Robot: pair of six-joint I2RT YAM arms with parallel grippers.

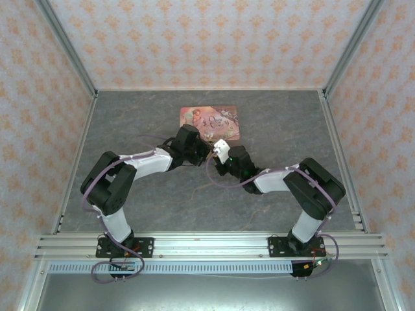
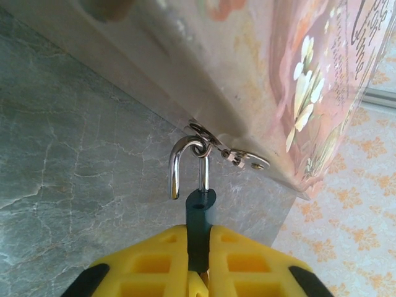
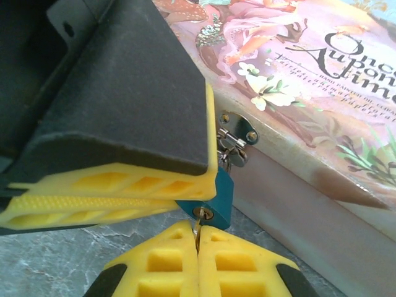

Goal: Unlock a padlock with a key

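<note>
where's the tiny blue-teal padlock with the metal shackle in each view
top external: too small to tell, near the pink illustrated tin box
left wrist: blue-teal padlock bottom centre, hooked on the box's hasp
right wrist: padlock centre, under the hasp
shared landmark: the box

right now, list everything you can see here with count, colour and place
padlock: one, blue-teal, shackle open, hooked through the hasp
key: one, silvery, in the padlock's keyhole
box: one, pink illustrated, far middle of the table
hasp: one, silvery metal, on the box's side wall
table: one, grey marbled, under everything
walls: three, peach patterned, around the table
left gripper: one, yellow fingers, around padlock
right gripper: one, yellow fingers, shut on key
</note>
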